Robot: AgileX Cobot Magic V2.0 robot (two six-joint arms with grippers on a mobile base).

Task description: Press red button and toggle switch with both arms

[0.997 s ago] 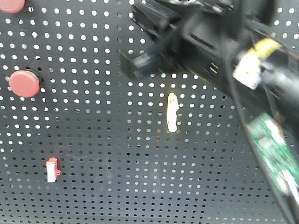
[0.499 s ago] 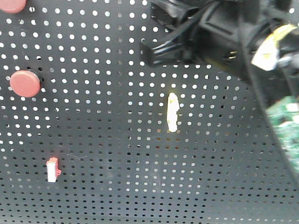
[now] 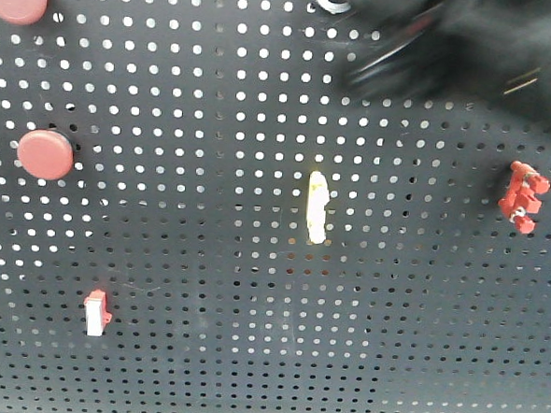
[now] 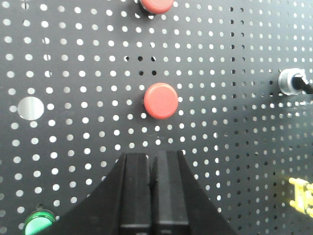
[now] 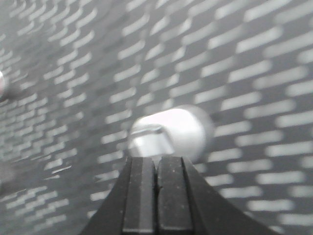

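The round red push button (image 4: 161, 100) sits on the black perforated metal panel (image 4: 88, 147). In the left wrist view it is straight above the left gripper (image 4: 152, 157) and apart from it, with rows of holes between them. That gripper's two black fingers are pressed flat together with nothing between them. The toggle switch (image 4: 292, 82), a small black lever in a round silver-white ring, is mounted near the right edge of the same view, well to the right of the button. In the front view it shows at the very top edge of the panel, beside the blurred dark mass of the right arm (image 3: 454, 40). The right gripper (image 5: 157, 160) also has its fingers clamped together and empty. Just past their tips lies a silvery round body (image 5: 171, 131), too blurred to tell whether they touch it. A second red round button (image 4: 156, 4) is above the first. Further out on the panel are a green round button (image 4: 38, 223), a pale yellow oblong switch (image 3: 318, 207), a red comb-shaped piece (image 3: 521, 196) and a small red-and-white switch (image 3: 95, 312).
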